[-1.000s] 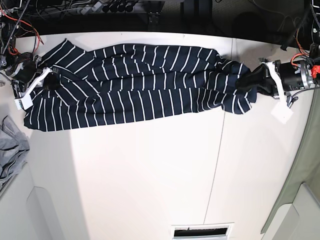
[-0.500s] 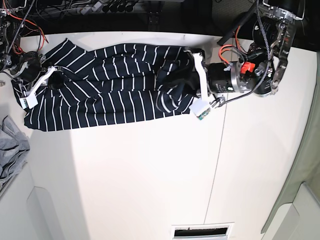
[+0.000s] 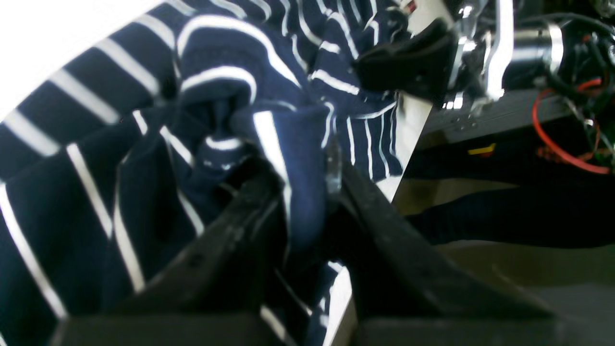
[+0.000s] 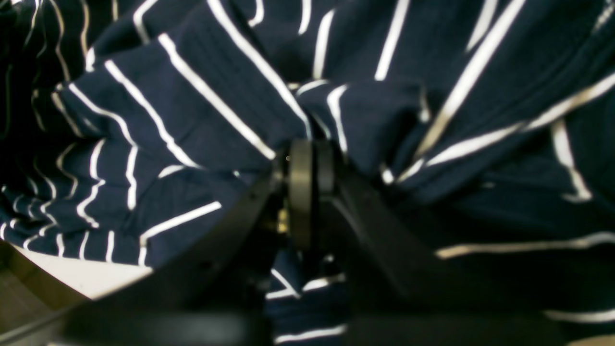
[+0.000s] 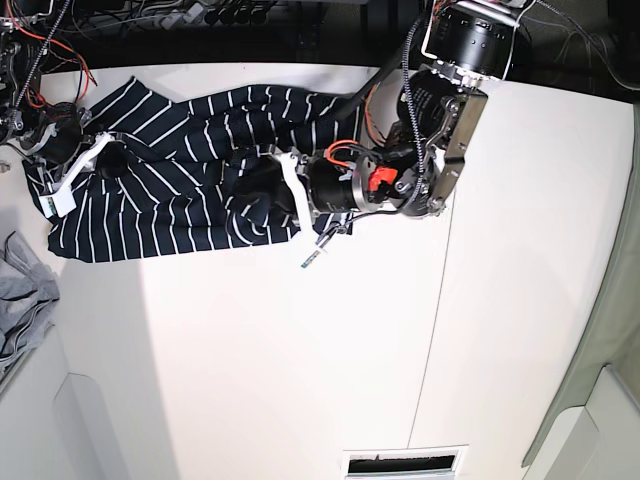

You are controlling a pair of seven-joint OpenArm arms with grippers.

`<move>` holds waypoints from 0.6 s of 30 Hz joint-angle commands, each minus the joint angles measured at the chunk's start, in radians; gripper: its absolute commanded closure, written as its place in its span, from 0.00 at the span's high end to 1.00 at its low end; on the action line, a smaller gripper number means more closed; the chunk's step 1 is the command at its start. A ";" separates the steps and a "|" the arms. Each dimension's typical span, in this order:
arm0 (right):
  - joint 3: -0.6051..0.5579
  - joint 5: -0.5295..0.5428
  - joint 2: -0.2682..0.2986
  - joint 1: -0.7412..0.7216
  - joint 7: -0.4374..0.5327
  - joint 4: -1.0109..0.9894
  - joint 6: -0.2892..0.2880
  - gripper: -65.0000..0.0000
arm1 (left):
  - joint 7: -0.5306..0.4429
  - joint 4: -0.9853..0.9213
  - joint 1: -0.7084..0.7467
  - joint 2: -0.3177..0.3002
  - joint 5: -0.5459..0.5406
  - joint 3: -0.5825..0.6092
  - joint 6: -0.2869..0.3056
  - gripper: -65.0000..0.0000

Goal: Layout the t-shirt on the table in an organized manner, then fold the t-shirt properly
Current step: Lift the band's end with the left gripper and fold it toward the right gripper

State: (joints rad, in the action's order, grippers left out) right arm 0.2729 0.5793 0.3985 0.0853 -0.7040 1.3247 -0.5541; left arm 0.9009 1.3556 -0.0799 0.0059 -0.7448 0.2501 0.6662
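The dark navy t-shirt [image 5: 170, 190] with thin white stripes lies bunched along the far left part of the white table [image 5: 300, 350]. My left gripper [image 5: 262, 190] is shut on a fold of the shirt, carried over the shirt's middle. The left wrist view shows its fingers [image 3: 269, 192] pinching striped cloth [image 3: 230, 81]. My right gripper [image 5: 103, 160] is shut on the shirt's left end. The right wrist view shows it [image 4: 311, 166] clamped on striped cloth [image 4: 202, 110]. The neck label is hidden.
A plain grey cloth [image 5: 25, 300] lies at the left edge. A pale grey-green panel [image 5: 612, 330] stands at the right. A thin dark seam [image 5: 432, 330] crosses the table. A vent slot [image 5: 405, 463] sits at the near edge. Cables [image 5: 150, 15] run behind the far edge.
My left gripper has pulled the shirt's right end leftward, from the table's right side to over the shirt's middle, doubling the cloth. The right gripper has stayed in place.
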 commanded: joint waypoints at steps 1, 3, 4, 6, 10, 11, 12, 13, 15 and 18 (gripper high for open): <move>0.006 0.004 0.017 -0.010 0.000 0.013 -0.003 0.00 | -0.023 0.003 -0.030 0.021 -0.012 0.002 0.011 0.00; 0.006 0.004 0.017 -0.010 0.000 0.013 -0.003 0.00 | -0.023 -0.022 -0.042 0.031 -0.009 0.014 0.011 0.03; 0.006 0.004 0.017 -0.010 0.000 0.013 -0.003 0.00 | -0.026 -0.031 -0.042 0.032 -0.009 0.024 0.011 0.16; 0.006 0.004 0.017 -0.010 0.000 0.013 -0.003 0.00 | -0.031 -0.039 -0.042 0.032 -0.005 0.046 0.011 0.40; 0.006 0.025 0.017 -0.010 0.000 0.014 -0.003 0.16 | -0.054 -0.040 -0.042 0.032 -0.006 0.078 0.011 0.51; 0.006 0.033 0.020 -0.010 0.000 0.016 -0.003 0.24 | -0.060 -0.040 -0.042 0.033 -0.007 0.078 0.011 0.51; 0.006 0.038 0.022 -0.010 -0.001 0.024 -0.003 0.29 | -0.059 -0.040 -0.042 0.032 -0.014 0.078 0.011 0.51; 0.009 0.039 0.026 -0.010 -0.005 0.036 -0.003 0.32 | -0.055 -0.039 -0.042 0.032 -0.019 0.078 0.011 0.51; 0.029 0.040 0.033 -0.010 -0.016 0.075 -0.003 0.34 | -0.031 -0.039 -0.042 0.032 -0.034 0.077 0.022 0.51; 0.090 0.050 0.042 -0.011 -0.019 0.147 -0.002 0.34 | 0.010 -0.035 -0.042 0.026 -0.083 0.076 0.032 0.51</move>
State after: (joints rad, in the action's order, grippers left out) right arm 0.3538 0.6155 0.4168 0.0856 -0.7429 1.4563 -0.5541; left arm 0.9253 1.3014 -0.1047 0.0246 -0.8047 0.3260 0.6792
